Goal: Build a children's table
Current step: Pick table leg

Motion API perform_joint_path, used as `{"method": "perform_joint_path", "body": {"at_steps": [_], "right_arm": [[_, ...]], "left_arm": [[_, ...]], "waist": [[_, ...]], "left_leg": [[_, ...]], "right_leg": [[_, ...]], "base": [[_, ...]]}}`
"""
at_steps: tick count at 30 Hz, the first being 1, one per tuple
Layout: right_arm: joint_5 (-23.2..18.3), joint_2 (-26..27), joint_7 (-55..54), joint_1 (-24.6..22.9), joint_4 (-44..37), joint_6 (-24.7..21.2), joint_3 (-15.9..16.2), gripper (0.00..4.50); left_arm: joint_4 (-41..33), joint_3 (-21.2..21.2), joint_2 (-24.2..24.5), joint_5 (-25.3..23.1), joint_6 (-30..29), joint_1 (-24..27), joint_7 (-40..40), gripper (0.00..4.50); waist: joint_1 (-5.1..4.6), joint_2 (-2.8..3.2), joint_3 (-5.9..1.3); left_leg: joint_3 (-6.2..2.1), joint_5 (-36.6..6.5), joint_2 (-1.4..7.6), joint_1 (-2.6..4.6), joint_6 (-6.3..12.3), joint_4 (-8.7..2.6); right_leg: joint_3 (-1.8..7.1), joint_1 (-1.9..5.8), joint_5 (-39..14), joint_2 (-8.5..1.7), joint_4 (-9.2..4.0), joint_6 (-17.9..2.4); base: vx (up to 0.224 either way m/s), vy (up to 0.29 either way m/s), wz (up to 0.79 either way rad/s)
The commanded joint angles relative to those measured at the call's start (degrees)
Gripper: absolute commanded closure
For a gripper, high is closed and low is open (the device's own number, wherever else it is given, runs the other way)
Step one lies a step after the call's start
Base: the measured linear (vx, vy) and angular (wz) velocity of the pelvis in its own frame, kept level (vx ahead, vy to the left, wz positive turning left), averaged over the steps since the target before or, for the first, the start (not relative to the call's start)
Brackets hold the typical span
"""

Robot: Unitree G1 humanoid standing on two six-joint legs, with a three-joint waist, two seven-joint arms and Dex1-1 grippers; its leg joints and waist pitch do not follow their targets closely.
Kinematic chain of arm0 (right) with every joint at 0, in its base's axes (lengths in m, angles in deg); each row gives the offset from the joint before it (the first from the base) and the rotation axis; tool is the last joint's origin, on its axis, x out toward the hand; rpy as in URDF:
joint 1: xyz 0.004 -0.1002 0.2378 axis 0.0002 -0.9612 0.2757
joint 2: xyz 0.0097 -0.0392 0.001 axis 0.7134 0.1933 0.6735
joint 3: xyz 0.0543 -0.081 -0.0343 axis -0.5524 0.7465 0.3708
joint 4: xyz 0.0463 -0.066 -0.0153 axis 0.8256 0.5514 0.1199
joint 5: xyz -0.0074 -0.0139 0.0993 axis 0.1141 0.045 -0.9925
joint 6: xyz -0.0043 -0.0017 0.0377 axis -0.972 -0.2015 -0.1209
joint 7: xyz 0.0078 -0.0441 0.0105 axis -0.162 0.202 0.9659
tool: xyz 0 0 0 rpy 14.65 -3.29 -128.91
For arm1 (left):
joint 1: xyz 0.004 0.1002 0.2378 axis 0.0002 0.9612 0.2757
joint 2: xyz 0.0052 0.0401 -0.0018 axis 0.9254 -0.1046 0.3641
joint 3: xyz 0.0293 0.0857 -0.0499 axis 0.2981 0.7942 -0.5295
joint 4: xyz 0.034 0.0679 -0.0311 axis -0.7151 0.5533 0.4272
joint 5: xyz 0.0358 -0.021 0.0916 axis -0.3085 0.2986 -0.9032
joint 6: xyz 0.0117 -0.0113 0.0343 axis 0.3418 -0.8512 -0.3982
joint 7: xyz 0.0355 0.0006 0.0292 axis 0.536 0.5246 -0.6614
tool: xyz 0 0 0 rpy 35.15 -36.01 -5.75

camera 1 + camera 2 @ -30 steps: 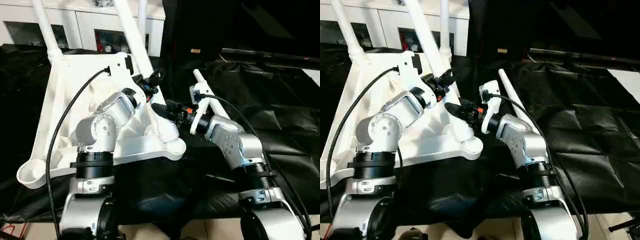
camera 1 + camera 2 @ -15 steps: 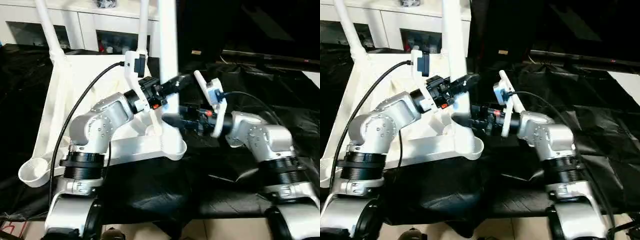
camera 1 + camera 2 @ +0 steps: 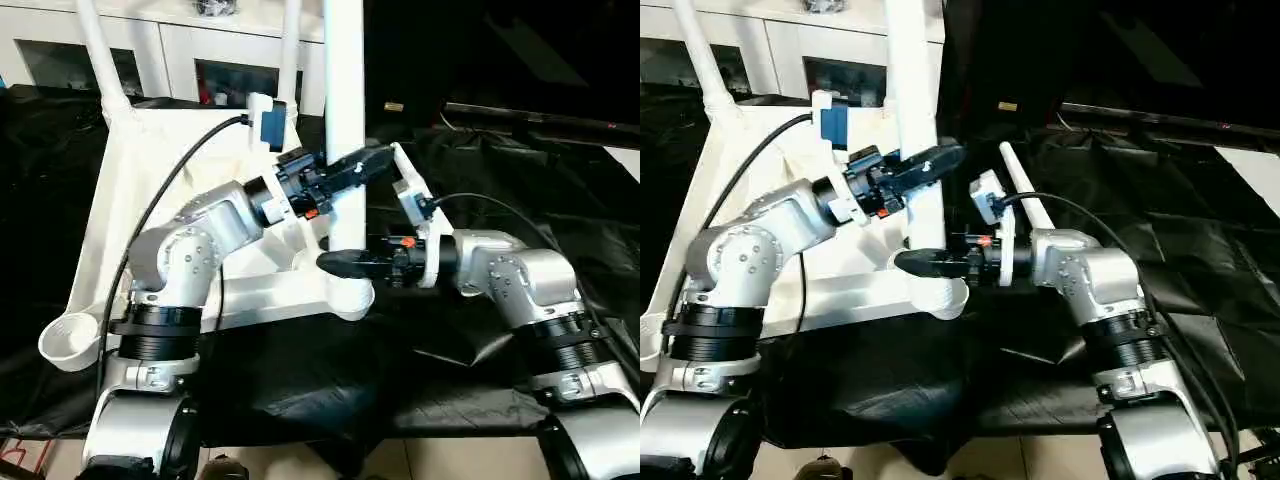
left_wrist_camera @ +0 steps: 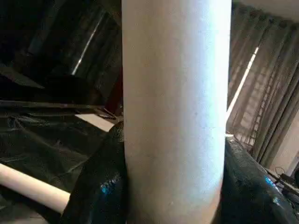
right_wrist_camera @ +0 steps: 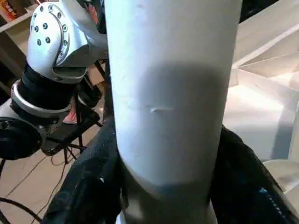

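The children's table top (image 3: 150,170) lies upside down on black cloth, ribbed underside up. Two white legs (image 3: 95,45) stand in its far corners. A third leg (image 3: 343,90) stands upright in the near right corner socket (image 3: 352,298). My left gripper (image 3: 365,162) is shut on this leg at mid-height, and the left wrist view has the leg (image 4: 175,112) between its black fingers (image 4: 100,186). My right gripper (image 3: 340,262) is shut on the same leg just above the socket, its fingers (image 5: 88,182) on either side of the tube (image 5: 170,93).
A further white leg (image 3: 1025,195) lies on the black cloth (image 3: 520,210) behind my right arm. The near left corner socket (image 3: 65,340) holds nothing. A white cabinet with glass doors (image 3: 180,50) stands behind the table.
The held leg has swung from a lean to upright over the near right socket. My right gripper has come onto it near its base. My left arm has risen with it.
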Motion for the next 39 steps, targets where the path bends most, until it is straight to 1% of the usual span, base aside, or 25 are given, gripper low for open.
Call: {"method": "perform_joint_path", "body": {"at_steps": [1,3,4,5,6,7,9,10,12,13,14,15,16,18,19,21,22,26,27,29,33,35,36,37,39], "right_arm": [[2.1,1.0,-5.4,0.0,0.8,1.8,-1.1,2.49],[2.3,1.3,-6.1,0.0,0.9,2.2,-1.3,2.54],[2.9,2.5,-8.5,0.0,1.2,3.4,-1.8,2.55],[3.2,3.0,-9.8,0.0,1.4,4.0,-2.0,2.55],[3.8,4.1,-12.3,0.1,1.8,4.8,-2.5,2.56],[5.1,5.6,-16.0,0.1,2.3,6.7,-2.8,2.57],[6.5,6.4,-18.2,0.1,2.4,8.8,-2.6,2.57],[7.3,7.1,-19.8,0.1,2.6,9.7,-2.3,2.57],[8.5,8.8,-23.4,0.1,3.0,11.1,-2.2,2.57],[8.9,9.7,-25.1,0.3,3.2,11.7,-2.3,2.57],[9.1,10.2,-26.1,0.4,3.3,12.1,-2.3,2.57],[9.3,11.0,-27.8,0.7,3.6,12.2,-2.6,2.57],[9.5,11.9,-29.4,1.0,3.9,12.4,-2.7,2.57],[9.6,12.2,-29.8,1.0,3.9,12.6,-2.7,2.57],[9.8,12.8,-30.2,0.9,3.5,12.8,-2.5,2.57],[10.0,13.3,-30.4,0.6,3.1,13.0,-2.1,2.57],[10.0,13.4,-30.5,0.4,3.0,13.0,-1.9,2.57],[10.1,13.7,-30.7,-0.2,2.5,13.1,-1.5,2.57],[10.1,13.7,-30.8,-0.2,2.4,13.1,-1.5,2.57],[10.1,13.5,-30.7,-0.5,2.1,13.1,-1.4,2.57],[10.1,13.3,-30.3,-0.7,1.9,13.1,-1.3,2.57],[10.2,13.3,-30.3,-0.7,1.9,13.1,-1.4,2.57],[10.2,13.4,-30.3,-0.7,1.9,13.1,-1.3,2.57],[10.5,13.4,-30.5,-0.7,2.0,13.4,-1.4,2.57],[11.1,13.4,-30.9,-0.6,2.3,14.1,-1.5,2.57]], "left_arm": [[-1.1,0.8,-0.8,1.5,-0.1,-0.6,0.3,2.61],[-1.0,0.8,-0.8,1.3,0.1,-0.6,-0.1,2.61],[-0.4,0.2,-1.3,0.6,0.4,-0.9,-2.0,2.26],[-0.2,0.1,-1.4,0.2,0.6,-1.0,-2.8,2.05],[0.0,0.5,-1.5,-1.4,1.6,-1.1,-4.3,1.92],[0.2,1.9,-1.5,-5.1,3.8,-0.9,-7.0,1.82],[0.5,3.1,-1.7,-8.3,5.6,-0.9,-9.6,1.69],[1.5,3.8,-2.1,-10.7,6.1,-1.1,-12.6,1.54],[3.4,4.0,-3.3,-14.1,5.9,-1.6,-18.9,1.46],[4.4,4.3,-3.7,-16.0,6.2,-1.9,-21.9,1.43],[4.9,4.5,-3.9,-17.1,6.4,-2.1,-23.7,1.43],[5.6,4.6,-4.2,-18.4,6.8,-2.4,-26.1,1.43],[6.7,3.9,-4.9,-19.1,7.3,-2.9,-28.9,1.43],[7.2,3.1,-5.4,-19.1,7.7,-3.2,-30.2,1.43],[8.3,1.4,-6.2,-19.0,8.4,-3.9,-32.6,1.43],[9.4,0.1,-6.6,-19.4,9.5,-4.6,-34.2,1.43],[9.7,-0.5,-6.7,-19.4,9.9,-4.9,-34.7,1.71],[10.0,-1.6,-7.1,-19.3,10.7,-5.5,-35.5,1.85],[10.2,-1.7,-7.1,-19.3,10.9,-5.6,-35.8,2.1],[11.0,-2.8,-7.2,-18.5,11.8,-6.1,-36.5,2.18],[11.1,-3.5,-6.9,-17.2,12.1,-6.4,-35.0,2.42],[10.9,-3.8,-7.0,-16.7,12.1,-6.4,-34.2,2.45],[10.4,-3.8,-7.0,-16.2,11.9,-6.3,-33.4,2.47],[9.7,-3.5,-7.0,-15.8,11.7,-6.1,-32.2,2.49],[8.8,-3.0,-7.0,-15.2,11.8,-5.8,-30.6,2.51]], "waist": [[0.02,0.19,-4.4],[0.02,0.23,-4.38],[0.03,0.28,-4.36],[0.0,0.31,-4.41],[-0.03,0.31,-4.38],[-0.14,0.4,-4.4],[-0.2,0.4,-4.36],[-0.12,0.56,-4.44],[-0.15,0.54,-4.3],[-0.21,0.53,-4.35],[-0.32,0.46,-4.44],[-0.27,0.44,-4.54],[-0.33,0.62,-4.51],[-0.36,0.6,-4.61],[-0.28,0.52,-4.6],[-0.25,0.54,-4.59],[-0.3,0.55,-4.59],[-0.28,0.63,-4.62],[-0.28,0.67,-4.67],[-0.3,0.66,-4.61],[-0.17,0.66,-4.53],[-0.22,0.69,-4.47],[-0.19,0.93,-4.47],[-0.26,0.79,-4.5],[-0.25,0.84,-4.51]], "left_leg": [[-0.23,-12.1,1.42,0.82,-1.39,-3.9],[-0.19,-12.1,1.38,0.91,-1.49,-3.9],[-0.23,-12.2,1.42,0.84,-1.58,-3.95],[-0.22,-12.3,1.41,0.96,-1.68,-3.94],[-0.27,-12.3,1.48,0.92,-1.82,-4.0],[-0.25,-12.5,1.49,1.08,-2.31,-4.05],[-0.31,-12.7,1.55,1.09,-2.6,-4.17],[-0.34,-12.8,1.55,1.18,-2.8,-4.17],[-0.24,-13.7,1.55,1.38,-2.94,-4.21],[-0.3,-13.9,1.45,1.29,-2.98,-4.19],[-0.4,-13.6,1.39,0.94,-2.94,-4.25],[-0.4,-13.2,1.36,0.9,-2.92,-4.21],[-0.42,-12.9,1.33,0.9,-2.82,-4.21],[-0.4,-13.0,1.29,0.91,-2.75,-4.15],[-0.33,-12.9,1.28,0.9,-2.52,-4.08],[-0.37,-12.8,1.28,0.83,-2.23,-4.12],[-0.38,-13.0,1.28,0.86,-2.21,-4.14],[-0.39,-12.4,1.34,0.86,-2.07,-4.19],[-0.38,-12.3,1.35,0.87,-2.08,-4.15],[-0.34,-12.4,1.36,0.91,-2.01,-4.19],[-0.26,-13.3,1.31,1.06,-2.07,-4.2],[-0.34,-13.8,1.36,1.02,-2.18,-4.26],[-0.36,-14.0,1.32,1.06,-2.23,-4.25],[-0.4,-14.1,1.34,1.0,-2.3,-4.28],[-0.4,-14.1,1.36,1.01,-2.34,-4.27]], "right_leg": [[2.69,3.36,-22.6,-4.12,-4.76,-4.4],[2.72,3.26,-22.4,-4.07,-4.76,-4.5],[2.72,3.34,-22.4,-4.11,-4.69,-4.5],[2.72,3.29,-22.1,-4.07,-4.69,-4.6],[2.75,3.31,-21.9,-4.07,-4.6,-4.7],[2.79,3.12,-21.6,-4.06,-4.63,-4.7],[2.82,3.08,-21.9,-4.05,-4.69,-4.1],[2.84,3.14,-21.8,-4.13,-4.68,-3.8],[2.92,2.88,-21.8,-3.97,-4.8,-3.4],[2.91,3.0,-22.1,-4.02,-4.78,-3.2],[2.85,3.29,-22.1,-3.95,-4.74,-2.6],[2.84,3.34,-21.9,-4.0,-4.72,-2.4],[2.88,3.22,-21.1,-3.95,-4.73,-2.5],[2.86,3.27,-20.4,-3.94,-4.7,-2.8],[2.86,3.26,-19.7,-3.92,-4.64,-3.0],[2.85,3.33,-19.2,-3.94,-4.65,-3.2],[2.82,3.33,-19.2,-3.91,-4.64,-3.2],[2.88,3.4,-17.3,-3.92,-4.38,-4.0],[2.91,3.41,-16.8,-3.91,-4.29,-4.2],[2.92,3.42,-16.1,-3.89,-4.25,-4.7],[2.94,3.33,-17.3,-3.91,-4.43,-4.9],[2.91,3.32,-18.6,-4.0,-4.56,-4.5],[2.9,3.31,-18.8,-4.0,-4.6,-4.4],[2.9,3.36,-18.9,-4.0,-4.64,-4.2],[2.91,3.31,-18.8,-4.06,-4.64,-4.2]], "base": [[0.0,0.0,0.0],[0.0,0.0,0.0],[0.0,0.0,0.0],[0.0,0.0,0.0],[0.0,0.0,0.0],[0.0,0.0,0.0],[0.0,0.0,0.0],[0.0,0.0,0.0],[0.0,0.0,0.0],[0.0,0.0,0.0],[0.0,0.0,0.0],[0.0,0.0,0.0],[0.0,0.0,0.0],[0.0,0.0,0.0],[0.0,0.0,0.0],[0.0,0.0,0.0],[0.0,0.0,0.0],[0.0,0.0,0.0],[0.0,0.0,0.0],[0.0,0.0,0.0],[0.0,0.0,0.0],[0.0,0.0,0.0],[0.0,0.0,0.0],[0.0,0.0,0.0],[0.0,0.0,0.0]]}}
